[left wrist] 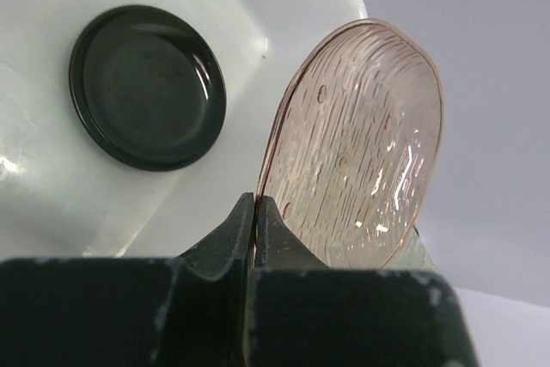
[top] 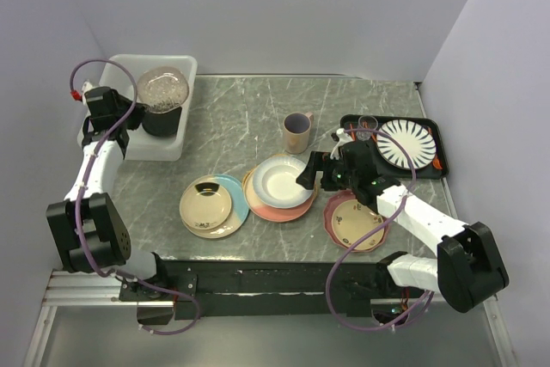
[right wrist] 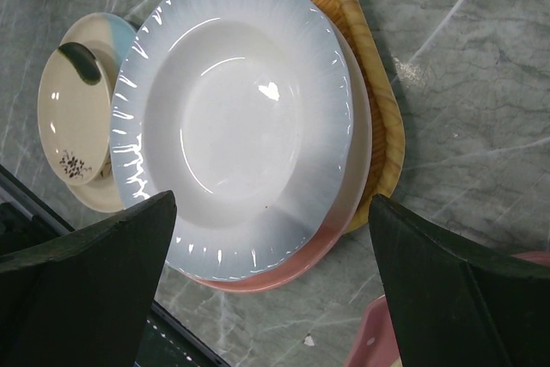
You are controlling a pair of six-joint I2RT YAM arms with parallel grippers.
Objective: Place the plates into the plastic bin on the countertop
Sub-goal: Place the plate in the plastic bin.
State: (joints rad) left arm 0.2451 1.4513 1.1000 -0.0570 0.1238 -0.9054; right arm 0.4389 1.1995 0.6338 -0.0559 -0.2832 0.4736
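Note:
The translucent white plastic bin (top: 183,66) stands at the far left of the countertop (top: 241,118). My left gripper (top: 139,111) is shut on the rim of a pink ribbed plate (top: 163,87) and holds it on edge over the bin. In the left wrist view the fingertips (left wrist: 268,221) pinch that plate (left wrist: 361,143), and a glossy black plate (left wrist: 146,88) lies in the bin (left wrist: 51,204). My right gripper (top: 308,176) is open and empty just above the right edge of a white plate (right wrist: 241,118). That plate is stacked on a pink plate (right wrist: 284,268) and a tan plate (right wrist: 378,109).
A cream plate on cream-and-light-blue plates (top: 213,204) sits at the front left. A pink scalloped dotted plate (top: 357,219) lies under the right arm. A beige mug (top: 296,132) stands mid-table. A black tray (top: 434,139) at the right holds a striped plate (top: 406,143).

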